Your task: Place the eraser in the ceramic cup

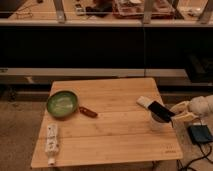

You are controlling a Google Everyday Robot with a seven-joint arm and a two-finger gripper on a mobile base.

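Observation:
The black eraser [160, 111] is tilted over the top of the white ceramic cup [157, 124], which stands near the table's right edge. Its lower end is at the cup's mouth. My gripper [173, 114] reaches in from the right and is shut on the eraser's right end, just right of the cup. The cup's rim is partly hidden behind the eraser.
A small whitish block [144, 101] lies just behind the cup. A green bowl [62, 103] and a red-handled tool [88, 112] sit on the left of the wooden table [115, 135]. A white strip [51, 139] lies at the front left. A dark box [200, 134] is on the floor right.

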